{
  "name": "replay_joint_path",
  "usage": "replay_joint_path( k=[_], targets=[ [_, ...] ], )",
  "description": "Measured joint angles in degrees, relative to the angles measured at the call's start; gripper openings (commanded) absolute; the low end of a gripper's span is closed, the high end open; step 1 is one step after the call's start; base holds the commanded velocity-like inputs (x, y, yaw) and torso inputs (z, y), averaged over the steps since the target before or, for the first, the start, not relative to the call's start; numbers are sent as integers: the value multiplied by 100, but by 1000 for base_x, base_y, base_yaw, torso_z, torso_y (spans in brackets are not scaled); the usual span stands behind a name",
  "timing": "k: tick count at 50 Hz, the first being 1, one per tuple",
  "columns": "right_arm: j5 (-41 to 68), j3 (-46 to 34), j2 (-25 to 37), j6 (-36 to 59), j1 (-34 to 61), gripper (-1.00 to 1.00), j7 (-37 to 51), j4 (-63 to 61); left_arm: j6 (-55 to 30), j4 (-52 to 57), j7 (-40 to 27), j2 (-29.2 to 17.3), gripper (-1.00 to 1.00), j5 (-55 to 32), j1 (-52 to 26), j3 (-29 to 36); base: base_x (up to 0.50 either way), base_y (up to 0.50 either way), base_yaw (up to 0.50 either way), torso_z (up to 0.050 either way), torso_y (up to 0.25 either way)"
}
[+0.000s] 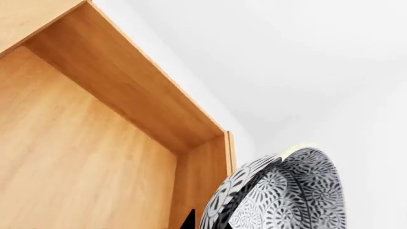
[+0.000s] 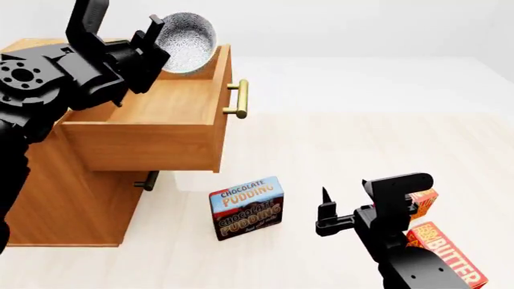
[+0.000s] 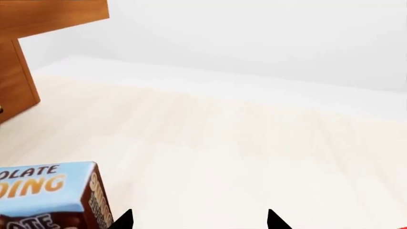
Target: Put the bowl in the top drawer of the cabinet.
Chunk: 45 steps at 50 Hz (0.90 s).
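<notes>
The speckled white bowl (image 2: 188, 41) hangs tilted over the far front corner of the open top drawer (image 2: 153, 141), with my left gripper (image 2: 156, 43) shut on its rim. In the left wrist view the bowl (image 1: 283, 195) fills the space beside one dark fingertip (image 1: 188, 221), past the drawer's inner corner (image 1: 190, 176). The drawer is pulled out of the orange-brown cabinet (image 2: 72, 198), and its brass handle (image 2: 238, 99) faces right. My right gripper (image 2: 343, 201) hovers low over the floor, open and holding nothing (image 3: 198, 220).
A chocolate pudding box (image 2: 247, 208) stands on the floor below the drawer front, close to my right gripper (image 3: 45, 195). Two orange butter boxes (image 2: 449, 253) lie behind my right arm. The lower drawer's handle (image 2: 147, 180) shows under the open drawer.
</notes>
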Motion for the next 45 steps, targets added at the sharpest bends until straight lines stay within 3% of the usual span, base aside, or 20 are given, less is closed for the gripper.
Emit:
replay_joint_path(
  k=[15,36,45],
  targets=[
    [8,7,28,-56,-64,100,18,15,-85,-822,-77,385,-100,-432,4,751,0,0,0,0,1],
    [-17,-21,79,-136,-148,100,44,23,236,-1021,-302,516,-100,-2534,91,2890,0,0,0,0,0],
    [-18,-24,91,-177,-170,100,46,65,356,-1050,-447,554,-100,-3244,81,3482,0,0,0,2,0]
  ],
)
